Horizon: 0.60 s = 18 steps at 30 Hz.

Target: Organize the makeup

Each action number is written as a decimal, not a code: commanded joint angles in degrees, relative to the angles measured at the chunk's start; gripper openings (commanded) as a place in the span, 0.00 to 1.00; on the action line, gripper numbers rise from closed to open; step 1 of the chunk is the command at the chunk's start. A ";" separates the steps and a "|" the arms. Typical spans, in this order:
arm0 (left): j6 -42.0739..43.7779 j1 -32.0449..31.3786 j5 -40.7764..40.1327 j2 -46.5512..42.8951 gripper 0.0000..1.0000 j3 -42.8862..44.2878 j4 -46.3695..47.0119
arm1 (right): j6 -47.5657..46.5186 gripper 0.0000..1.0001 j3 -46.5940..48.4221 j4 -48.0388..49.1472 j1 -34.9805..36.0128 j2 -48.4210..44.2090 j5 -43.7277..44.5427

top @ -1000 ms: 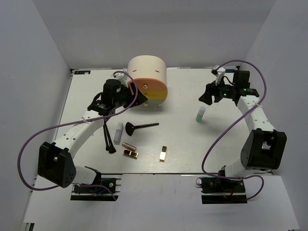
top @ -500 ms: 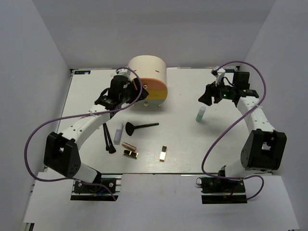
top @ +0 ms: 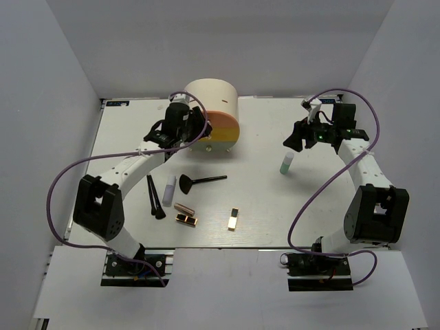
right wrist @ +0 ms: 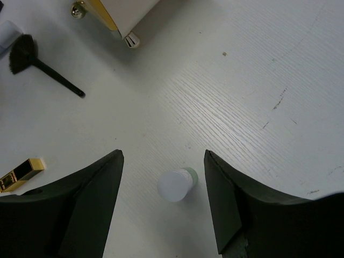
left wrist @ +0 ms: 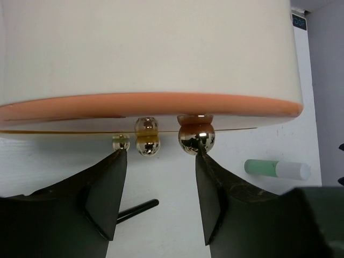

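My left gripper [top: 197, 132] is open right at the orange-yellow drawer front of the cream box [top: 210, 103]. In the left wrist view the left gripper [left wrist: 160, 156] has its right jaw's tip right at the nearest gold drawer knob. My right gripper [top: 295, 139] is open above the mint-green bottle [top: 286, 163]; in the right wrist view the bottle [right wrist: 177, 184] lies between the open jaws of the gripper [right wrist: 164, 158], below them. The fan brush [top: 199, 181], white tube [top: 168, 188], black brushes [top: 155, 196], copper lipstick [top: 183, 207] and two gold-and-black cases [top: 186, 219] [top: 234, 219] lie on the table.
The cream box stands at the back middle of the white table [top: 261, 199]. Grey walls close in the left, right and back sides. The left wrist view also shows the mint-green bottle [left wrist: 277, 169] and a brush handle [left wrist: 137, 210] beyond the jaws.
My left gripper has moved back, up to the box's drawer front. The right arm has barely moved. The makeup has not moved.
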 commanded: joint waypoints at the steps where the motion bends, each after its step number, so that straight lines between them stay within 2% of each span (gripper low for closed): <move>1: -0.04 -0.29 -0.58 0.75 0.62 4.01 2.41 | 0.59 0.67 0.06 1.50 0.11 -1.18 -1.07; 11: -0.48 -0.29 0.65 3.48 0.51 7.09 3.38 | 0.59 0.67 -0.64 1.94 0.11 -1.44 -0.55; 16: -0.57 -0.29 2.76 2.25 0.42 5.69 3.91 | 0.42 0.67 -0.99 1.94 -0.07 -1.62 -0.19; 18: -1.10 -0.29 5.22 1.46 0.42 4.28 4.26 | 0.42 0.67 -1.08 2.02 -0.15 -1.62 -0.02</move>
